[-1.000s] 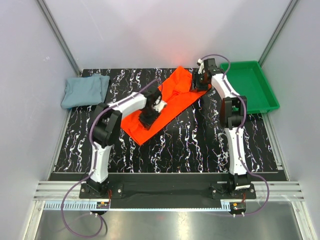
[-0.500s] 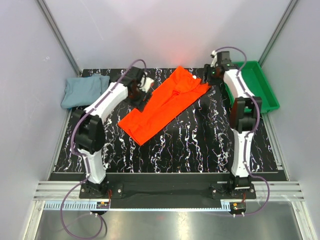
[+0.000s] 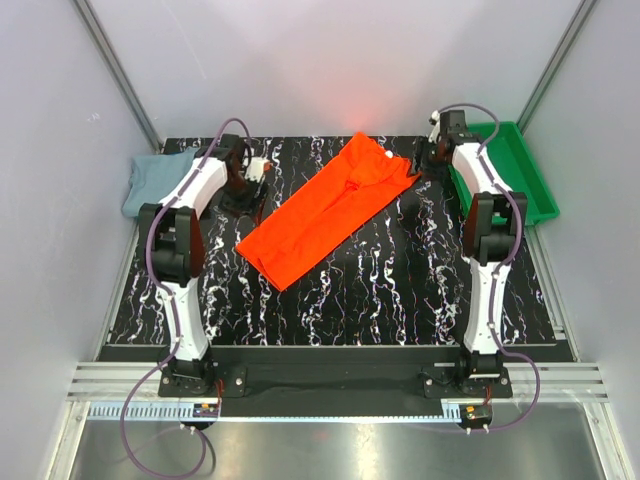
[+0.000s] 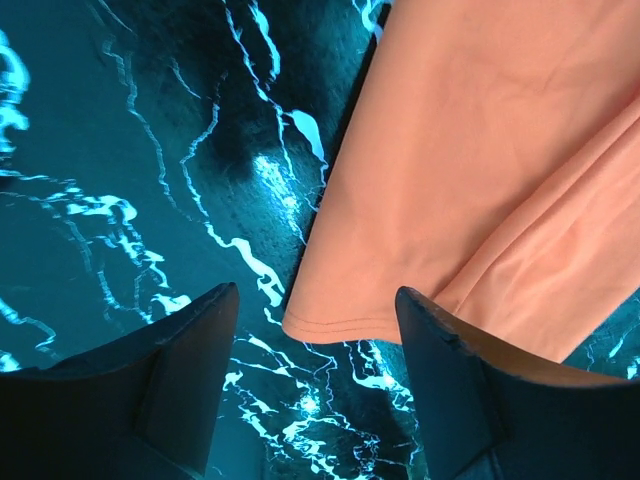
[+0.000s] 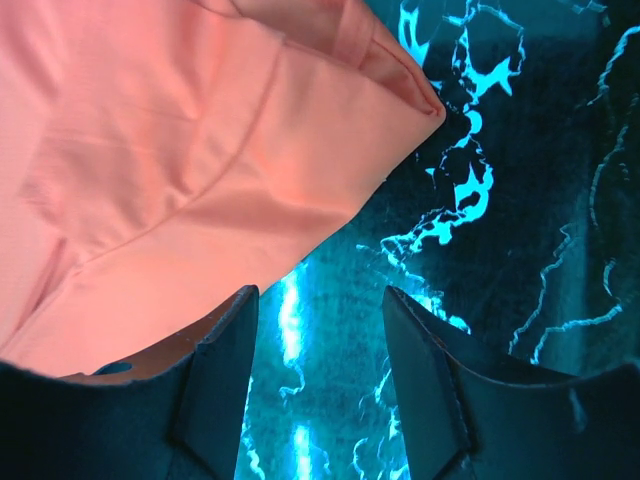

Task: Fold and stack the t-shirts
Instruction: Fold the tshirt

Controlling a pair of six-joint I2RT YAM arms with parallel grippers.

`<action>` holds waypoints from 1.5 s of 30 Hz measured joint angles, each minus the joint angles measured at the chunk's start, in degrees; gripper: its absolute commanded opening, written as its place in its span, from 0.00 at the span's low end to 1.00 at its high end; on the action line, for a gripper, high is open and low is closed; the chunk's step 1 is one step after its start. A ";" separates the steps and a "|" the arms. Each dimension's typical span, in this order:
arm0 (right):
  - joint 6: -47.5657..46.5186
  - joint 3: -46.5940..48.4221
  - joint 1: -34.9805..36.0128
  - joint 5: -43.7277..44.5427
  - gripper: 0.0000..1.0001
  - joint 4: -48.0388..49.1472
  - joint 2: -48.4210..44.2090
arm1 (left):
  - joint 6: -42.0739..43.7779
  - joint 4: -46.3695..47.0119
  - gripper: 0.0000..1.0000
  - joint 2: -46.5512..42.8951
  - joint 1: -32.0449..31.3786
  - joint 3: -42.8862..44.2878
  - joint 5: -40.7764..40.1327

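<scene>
The orange-red t-shirt point(image 3: 328, 208) lies flat as a long diagonal strip on the black marbled table point(image 3: 390, 290). The grey-blue t-shirt point(image 3: 162, 181) lies folded at the far left edge. My left gripper point(image 3: 245, 195) hovers just left of the orange strip, open with nothing in it. In the left wrist view a hemmed corner of the orange t-shirt point(image 4: 480, 150) lies just ahead of the open left gripper point(image 4: 315, 335). My right gripper point(image 3: 432, 166) stands open beside the strip's far right corner. The right wrist view shows the right gripper point(image 5: 320, 335) over bare table, the orange cloth point(image 5: 180, 150) to its left.
A rigid green tray point(image 3: 515, 185) stands at the back right, just beyond the right arm. Grey walls close in the table on the left, the right and at the back.
The left gripper opened, let go of the orange t-shirt and drew back to the left. The right gripper backed off to the right. The t-shirt now lies flatter and straighter.
</scene>
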 measured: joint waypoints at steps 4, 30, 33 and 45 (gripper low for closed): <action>0.15 1.18 -0.11 0.02 0.61 -0.02 3.41 | 0.72 -0.96 0.74 1.11 1.40 0.02 3.10; 1.46 15.34 -0.81 -0.68 0.31 0.44 16.04 | 2.60 -2.47 0.35 7.10 2.43 -1.18 6.34; 2.16 16.83 -0.81 -0.70 0.19 0.44 17.25 | 2.89 -2.95 0.27 7.10 2.40 -2.40 6.32; 3.06 22.25 -0.81 -1.25 0.06 0.44 19.43 | 3.43 -4.61 0.09 6.71 -0.57 -5.38 8.70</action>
